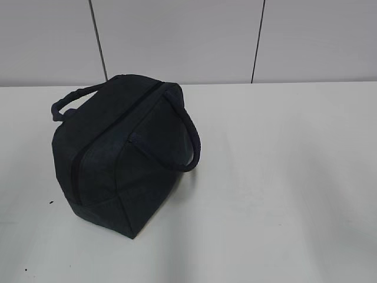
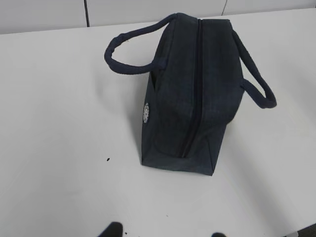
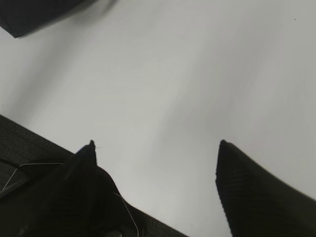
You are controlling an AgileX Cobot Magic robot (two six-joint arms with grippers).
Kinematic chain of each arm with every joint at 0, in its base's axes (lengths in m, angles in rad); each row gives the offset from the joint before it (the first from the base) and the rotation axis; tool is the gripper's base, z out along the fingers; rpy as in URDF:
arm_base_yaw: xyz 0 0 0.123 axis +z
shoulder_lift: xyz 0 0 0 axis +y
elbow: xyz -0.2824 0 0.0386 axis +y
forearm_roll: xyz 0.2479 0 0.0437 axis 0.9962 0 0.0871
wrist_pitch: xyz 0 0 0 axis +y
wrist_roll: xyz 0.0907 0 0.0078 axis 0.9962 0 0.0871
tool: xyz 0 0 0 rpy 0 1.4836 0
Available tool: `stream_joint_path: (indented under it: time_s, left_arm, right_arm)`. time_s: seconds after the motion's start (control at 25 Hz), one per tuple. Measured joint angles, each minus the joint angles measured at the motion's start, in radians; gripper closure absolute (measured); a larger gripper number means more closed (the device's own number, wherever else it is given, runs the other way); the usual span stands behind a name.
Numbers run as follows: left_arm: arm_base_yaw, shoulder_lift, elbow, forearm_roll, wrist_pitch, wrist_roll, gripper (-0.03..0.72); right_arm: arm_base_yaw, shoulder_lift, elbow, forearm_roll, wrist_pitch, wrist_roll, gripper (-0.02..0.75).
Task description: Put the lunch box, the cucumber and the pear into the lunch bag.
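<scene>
Lunch bag [image 1: 121, 156] sits left of centre on the white counter [image 1: 283, 177], zipped shut, handles flopped out. Right pincer [image 3: 155, 163] is spread wide, holding nothing; left pincer [image 2: 165, 233] only shows two tips at the bottom edge, apparently apart and empty. No lunch box, cucumber or pear visible. Risk: soft fabric could slide if the zipper gets tugged one-handed.

Dark navy lunch bag [image 1: 112, 153], white table [image 1: 283, 177]

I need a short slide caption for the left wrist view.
Zipped navy lunch bag standing on the white table, both handles drooping sideways.
</scene>
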Motion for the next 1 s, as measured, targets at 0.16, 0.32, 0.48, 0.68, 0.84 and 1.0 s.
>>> stream_joint_path:
  time_s: [0.16,0.32,0.48,0.68,0.84,1.0]
  left_arm:
    - [0.0,-0.133,0.04,0.003,0.042,0.0,0.353]
    - [0.0,-0.232,0.101,0.037,0.046,0.0,0.355]
    - [0.0,-0.292,0.14,0.049,0.052,0.0,0.356]
    - [0.0,-0.335,0.155,0.065,0.036,0.0,0.357]
    - [0.0,-0.336,0.155,0.066,0.032,0.0,0.359]
    - [0.0,-0.336,0.156,0.066,0.032,0.0,0.362]
  right_arm:
    - [0.0,-0.143,0.087,-0.009,0.022,0.002,0.162]
    - [0.0,-0.287,0.134,-0.029,0.041,0.002,0.162]
    - [0.0,-0.439,0.161,-0.058,0.068,-0.002,0.163]
    - [0.0,-0.617,0.203,-0.098,0.074,-0.002,0.163]
    - [0.0,-0.675,0.238,-0.096,0.124,0.031,0.163]
    - [0.0,-0.702,0.239,-0.091,0.126,0.051,0.178]
